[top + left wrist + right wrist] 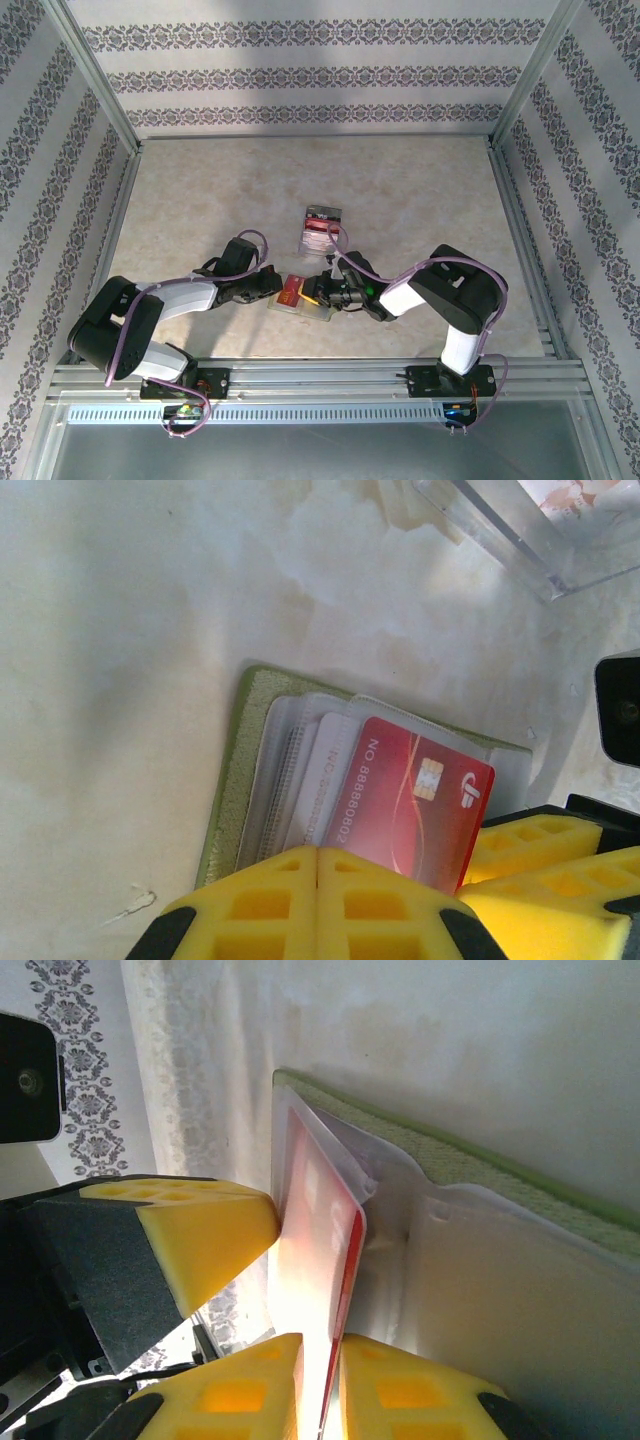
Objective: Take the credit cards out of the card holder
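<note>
left end effector (318, 868): pads together, lower centre of frame | right end effector (320, 1385): part open around edge of red credit card (315, 1250) | bench (420, 200): pale, marbled | clear tray (320, 228): mid-frame, above both arms | card holder (225, 810): open flat on bench, lower centre, between both end effectors | red credit card: lies over holder's translucent pockets

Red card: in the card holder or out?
Partly out: red card has one end in card holder pocket, other end between the right gripper's open pads.
</note>
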Controlling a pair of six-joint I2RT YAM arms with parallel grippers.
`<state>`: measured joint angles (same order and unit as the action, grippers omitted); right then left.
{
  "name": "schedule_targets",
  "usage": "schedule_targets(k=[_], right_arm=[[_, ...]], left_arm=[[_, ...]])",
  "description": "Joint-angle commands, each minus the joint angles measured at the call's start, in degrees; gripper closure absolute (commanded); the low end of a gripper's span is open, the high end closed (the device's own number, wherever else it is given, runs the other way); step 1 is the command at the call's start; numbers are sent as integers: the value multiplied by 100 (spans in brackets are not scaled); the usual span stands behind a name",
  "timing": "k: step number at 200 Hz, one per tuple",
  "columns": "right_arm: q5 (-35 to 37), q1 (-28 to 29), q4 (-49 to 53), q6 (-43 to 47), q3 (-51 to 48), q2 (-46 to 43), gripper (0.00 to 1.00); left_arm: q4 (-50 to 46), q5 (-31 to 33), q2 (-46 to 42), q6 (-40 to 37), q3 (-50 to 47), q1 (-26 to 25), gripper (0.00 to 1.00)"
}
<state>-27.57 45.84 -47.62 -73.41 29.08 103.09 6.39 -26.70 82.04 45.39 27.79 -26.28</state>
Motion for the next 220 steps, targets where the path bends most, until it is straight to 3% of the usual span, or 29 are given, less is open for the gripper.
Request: schedule_targets(k=[1, 85, 107, 121, 133, 193, 220], right_arm=[[-47, -68, -204, -16, -110, -176, 83], [-31, -67, -179, -103, -84, -56, 85], [36, -67, -95, -104, -123, -104, 90], [89, -84, 12, -96, -149, -181, 100], [153, -95, 52, -108, -213, -257, 100], [385, -300, 952, 104, -802, -1389, 100], [255, -459, 1583, 479, -825, -2005, 100]], left_arm=[[-625, 435, 163, -135, -111, -60, 100], [-615, 429, 148, -136, -107, -61, 100], [-600, 446, 149, -133, -116, -61, 100], [-617, 440, 146, -141, -109, -54, 100], [-618, 456, 137, -129, -124, -57, 100], [-356, 287, 112, 14, -108, -61, 100], [-166, 77, -55, 43, 16, -57, 88]])
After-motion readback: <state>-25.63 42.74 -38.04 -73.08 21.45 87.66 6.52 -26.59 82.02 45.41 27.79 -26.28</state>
